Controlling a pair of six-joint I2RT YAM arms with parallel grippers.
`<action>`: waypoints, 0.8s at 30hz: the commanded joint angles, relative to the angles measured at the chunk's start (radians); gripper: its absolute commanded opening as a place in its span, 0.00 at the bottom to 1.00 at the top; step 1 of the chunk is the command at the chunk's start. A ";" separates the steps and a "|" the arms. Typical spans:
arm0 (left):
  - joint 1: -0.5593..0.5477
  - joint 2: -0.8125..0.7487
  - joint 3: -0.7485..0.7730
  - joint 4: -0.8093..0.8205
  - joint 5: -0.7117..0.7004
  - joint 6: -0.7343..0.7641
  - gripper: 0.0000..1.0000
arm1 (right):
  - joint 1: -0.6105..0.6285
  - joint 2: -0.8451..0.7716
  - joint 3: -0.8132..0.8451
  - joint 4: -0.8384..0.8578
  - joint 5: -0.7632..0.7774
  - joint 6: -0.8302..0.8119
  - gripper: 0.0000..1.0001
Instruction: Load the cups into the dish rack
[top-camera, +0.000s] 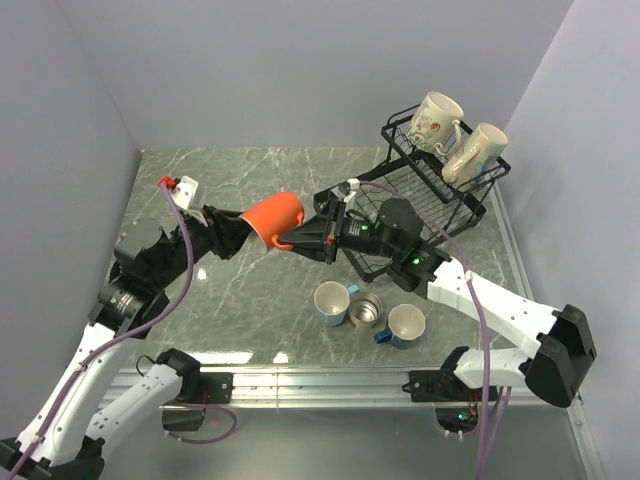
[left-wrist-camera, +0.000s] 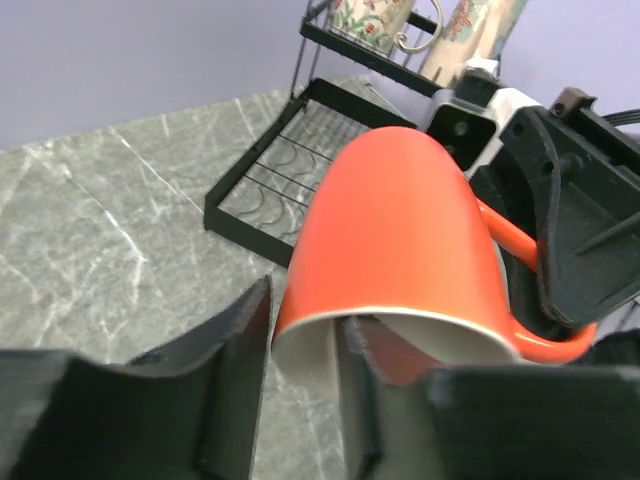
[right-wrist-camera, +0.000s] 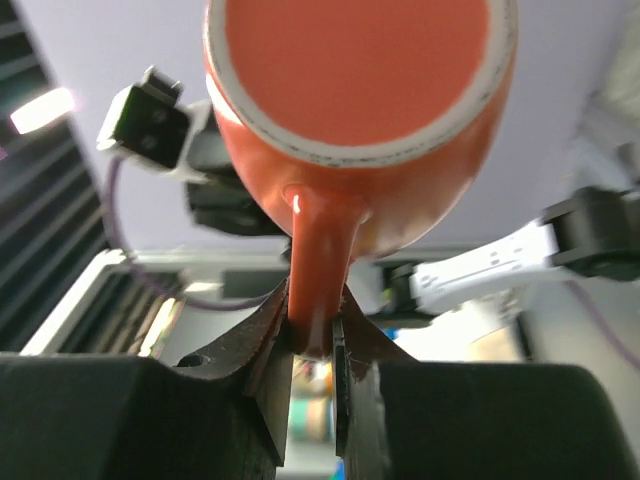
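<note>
**Orange mug slung between two arms, short of the rack**

The orange mug (top-camera: 272, 220) hung on its side above the table (top-camera: 220, 170), left of centre in the overhead view. Its mouth faced the left arm and its base the right.

The right gripper (right-wrist-camera: 312, 335) was pinched tight on the mug's handle (right-wrist-camera: 318, 260), which filled the narrow gap between its jaws. That hold looked chosen so the mug could be carried and tipped into place.

The left gripper (left-wrist-camera: 305, 335) stood astride the rim, one finger (left-wrist-camera: 240, 340) outside the wall and the other inside. The two were parted a little wider than the wall, so the grip seemed loosened rather than clamped. I judged this a handover, with the weight passing to the right arm.

The dish rack (top-camera: 425, 185) sat at the upper right, on the right arm's side, which would explain the pass. Two cream mugs (top-camera: 436, 122) lay in its upper basket, and no cup showed in the lower tray. Two blue mugs (top-camera: 331, 303) and the steel cup (top-camera: 366, 311) waited upright, clustered at lower centre.
</note>
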 joint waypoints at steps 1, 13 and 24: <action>-0.007 -0.025 0.026 0.028 -0.053 -0.050 0.40 | 0.000 -0.077 0.113 -0.156 0.112 -0.227 0.00; -0.007 0.001 0.012 -0.020 -0.120 -0.053 0.52 | -0.015 -0.121 0.277 -0.559 0.330 -0.510 0.00; -0.005 0.014 0.033 -0.153 -0.240 -0.163 0.99 | -0.153 0.016 0.415 -0.882 0.632 -0.993 0.00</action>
